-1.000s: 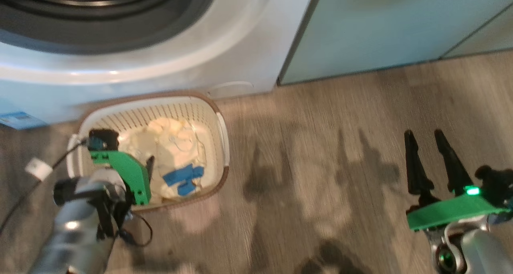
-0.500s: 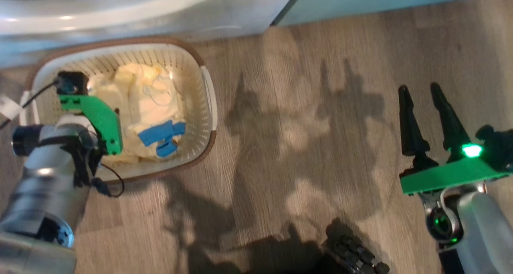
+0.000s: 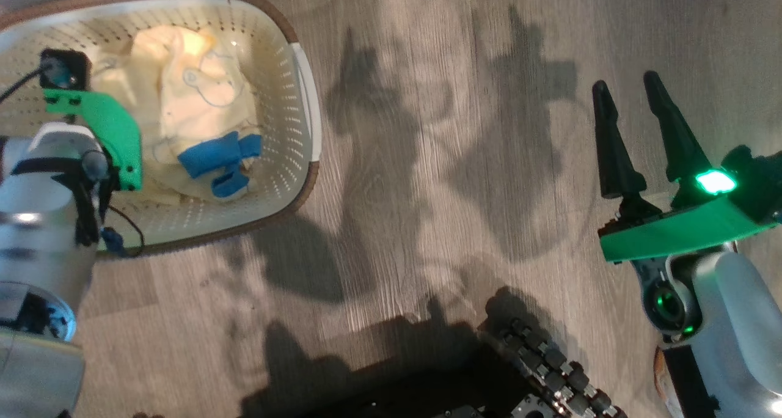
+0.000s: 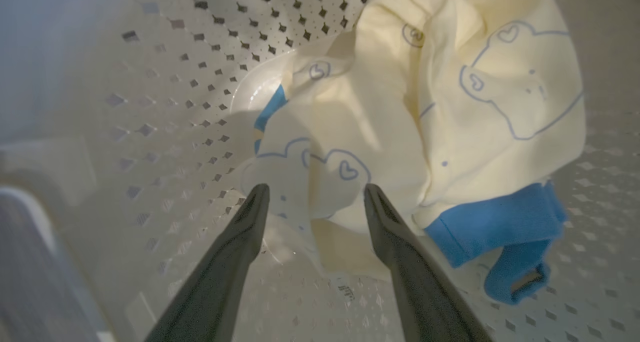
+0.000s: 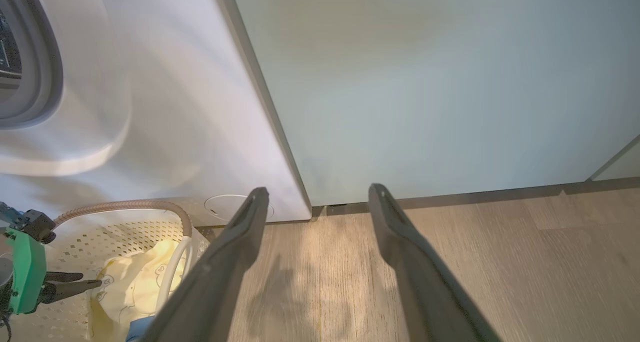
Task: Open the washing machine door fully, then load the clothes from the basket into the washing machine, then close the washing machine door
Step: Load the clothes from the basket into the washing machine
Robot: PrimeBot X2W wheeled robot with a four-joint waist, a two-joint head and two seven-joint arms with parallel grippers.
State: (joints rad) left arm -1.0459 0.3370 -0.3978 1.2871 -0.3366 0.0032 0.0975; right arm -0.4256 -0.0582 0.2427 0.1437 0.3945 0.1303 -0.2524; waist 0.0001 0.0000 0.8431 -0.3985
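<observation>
Left gripper (image 4: 312,192) held inside basket (image 3: 303,183), jaws spread over cream clothes (image 4: 450,107), right gripper (image 3: 625,80) held above floor (image 3: 427,161) well to the right, jaws spread, empty.

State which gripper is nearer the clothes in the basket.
Left. The left gripper is inside the basket, open over the clothes; the right gripper hangs over floor, well aside.

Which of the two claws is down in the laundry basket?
The left gripper, open over the clothes inside the basket; the right gripper hangs open over the wooden floor.
</observation>
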